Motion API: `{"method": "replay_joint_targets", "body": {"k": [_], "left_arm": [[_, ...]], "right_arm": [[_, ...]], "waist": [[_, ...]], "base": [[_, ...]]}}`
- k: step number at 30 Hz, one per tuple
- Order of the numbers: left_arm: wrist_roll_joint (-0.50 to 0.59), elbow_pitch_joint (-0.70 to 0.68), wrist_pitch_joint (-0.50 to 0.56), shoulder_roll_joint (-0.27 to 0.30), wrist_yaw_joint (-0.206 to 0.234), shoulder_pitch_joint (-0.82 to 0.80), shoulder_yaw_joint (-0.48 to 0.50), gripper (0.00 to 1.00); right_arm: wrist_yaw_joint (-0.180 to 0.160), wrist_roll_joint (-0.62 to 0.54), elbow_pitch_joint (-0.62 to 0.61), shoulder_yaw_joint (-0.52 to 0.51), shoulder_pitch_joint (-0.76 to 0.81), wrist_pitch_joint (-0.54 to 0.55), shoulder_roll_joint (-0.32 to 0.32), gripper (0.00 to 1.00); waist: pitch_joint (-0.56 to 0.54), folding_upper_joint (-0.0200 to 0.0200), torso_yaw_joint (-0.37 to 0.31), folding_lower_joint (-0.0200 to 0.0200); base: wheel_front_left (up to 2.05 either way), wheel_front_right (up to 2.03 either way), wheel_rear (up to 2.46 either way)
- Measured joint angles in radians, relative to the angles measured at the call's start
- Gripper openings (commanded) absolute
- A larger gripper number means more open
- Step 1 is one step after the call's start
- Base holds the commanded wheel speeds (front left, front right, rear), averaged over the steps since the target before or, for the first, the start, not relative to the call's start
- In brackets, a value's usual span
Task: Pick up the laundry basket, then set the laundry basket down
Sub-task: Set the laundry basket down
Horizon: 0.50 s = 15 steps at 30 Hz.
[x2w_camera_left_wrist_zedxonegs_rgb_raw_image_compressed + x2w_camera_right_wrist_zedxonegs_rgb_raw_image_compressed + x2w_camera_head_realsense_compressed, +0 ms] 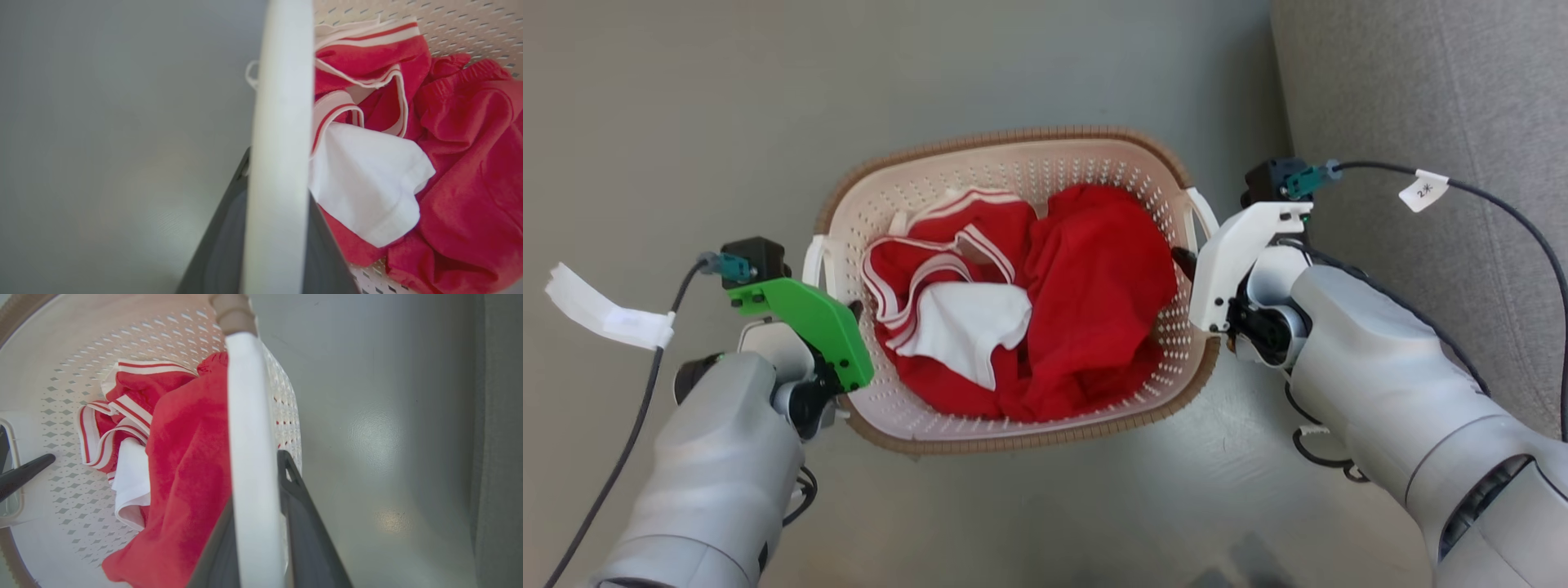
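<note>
1. Clothes lie in the laundry basket, at the centre of the head view.
2. The left gripper is at the basket's 9 o'clock, jaws astride its handle.
3. The right gripper is at 3 o'clock, likewise.
4. Upholstered furniture stands at 2 o'clock, beyond.

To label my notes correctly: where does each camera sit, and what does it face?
Head view: on the head, facing down on the laundry basket; left pincer and right pincer show.
Left wrist view: on the left wrist, facing along its fingers astride a white handle.
Right wrist view: likewise, at the other handle.
Shared: the red clothes.
</note>
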Motion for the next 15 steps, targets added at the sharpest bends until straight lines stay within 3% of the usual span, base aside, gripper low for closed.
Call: {"method": "replay_joint_targets", "body": {"k": [15], "left_arm": [[0.011, -0.003, -0.089, 0.005, 0.004, -0.075, 0.003, 0.0]], "right_arm": [[0.01, -0.02, -0.001, 0.002, -0.067, -0.1, -0.001, 0.0]], "waist": [[0.166, 0.0, -0.005, 0.0001]], "base": [[0.0, 0.0, 0.0]]}}
